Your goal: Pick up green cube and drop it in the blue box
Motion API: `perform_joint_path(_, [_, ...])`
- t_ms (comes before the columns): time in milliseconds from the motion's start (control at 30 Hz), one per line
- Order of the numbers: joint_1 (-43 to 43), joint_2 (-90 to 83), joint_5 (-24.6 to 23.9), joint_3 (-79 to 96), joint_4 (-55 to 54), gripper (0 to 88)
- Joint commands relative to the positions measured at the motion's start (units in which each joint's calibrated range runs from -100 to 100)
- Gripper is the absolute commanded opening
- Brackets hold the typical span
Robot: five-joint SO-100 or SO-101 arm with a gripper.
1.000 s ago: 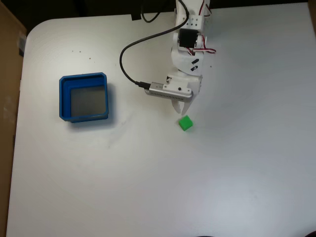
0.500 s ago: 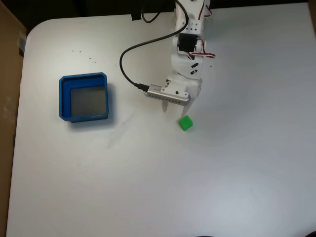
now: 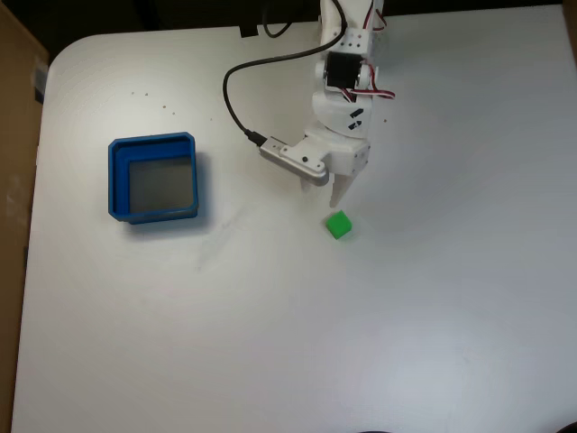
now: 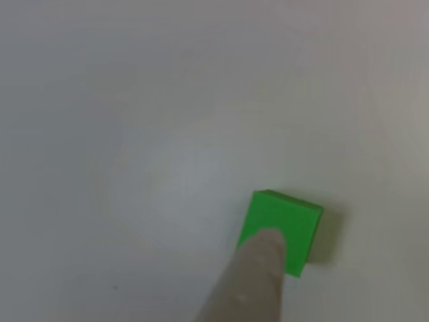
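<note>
The small green cube (image 3: 339,225) lies on the white table, right of centre in the fixed view. My gripper (image 3: 340,199) points down at the table just above the cube and a little behind it. Its white fingers (image 3: 343,188) are part open with a gap showing and nothing held. In the other view a blurred pale fingertip (image 4: 263,249) rises from the bottom edge and overlaps the near left corner of the green cube (image 4: 288,221). The blue box (image 3: 155,178), with a grey bottom, sits far off to the left of the cube in the fixed view.
A black cable (image 3: 236,95) loops from the arm (image 3: 347,77) to the camera mount (image 3: 290,156) at the wrist. The table's (image 3: 361,343) rounded edge runs along the left, with a brown surface (image 3: 13,135) beyond it.
The wrist has rolled, so the camera mount now tilts up to the left and sits higher. The fingertip has pulled back slightly from the cube. Cube and box have not moved.
</note>
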Motion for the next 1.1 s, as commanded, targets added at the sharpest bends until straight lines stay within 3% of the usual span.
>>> perform_joint_path(0, [-0.1,-0.1,-0.2,-5.8,4.4,23.8])
perform_joint_path(333, [-2.4,8.5,-7.3,-12.0,4.4,30.5])
perform_joint_path(1067, [-6.3,14.4,-7.2,-13.7,3.7,32.0])
